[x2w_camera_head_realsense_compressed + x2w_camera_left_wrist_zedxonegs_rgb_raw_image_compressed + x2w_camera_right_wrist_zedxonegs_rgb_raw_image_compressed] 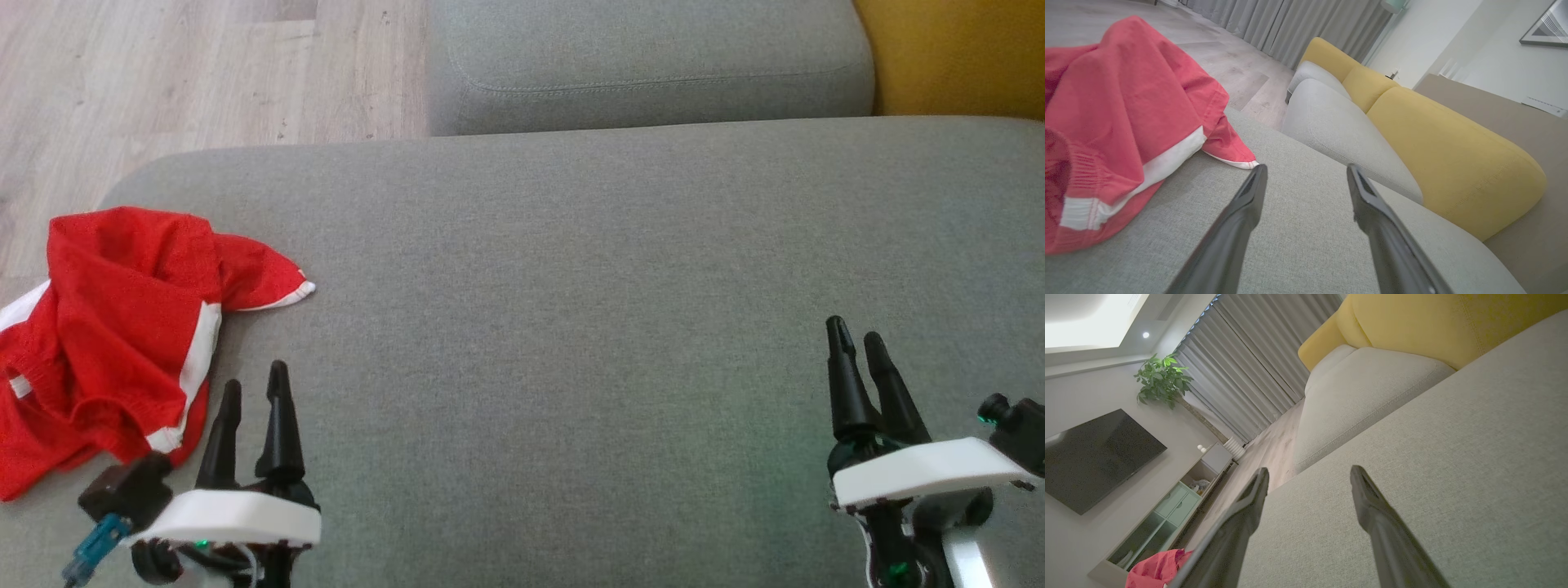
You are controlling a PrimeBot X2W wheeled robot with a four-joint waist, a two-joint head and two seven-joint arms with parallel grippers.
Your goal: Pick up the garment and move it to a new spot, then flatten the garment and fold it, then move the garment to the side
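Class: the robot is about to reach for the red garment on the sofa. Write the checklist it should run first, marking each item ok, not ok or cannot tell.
1. Left tool open: ok.
2. Right tool open: ok.
3. Nothing held by either tool: ok.
4. Garment crumpled beside the left tool, fingers clear of it: ok.
5. Bare seat for a new spot: ok.
6. Garment wholly on the seat: cannot tell, the head view's edge cuts it.
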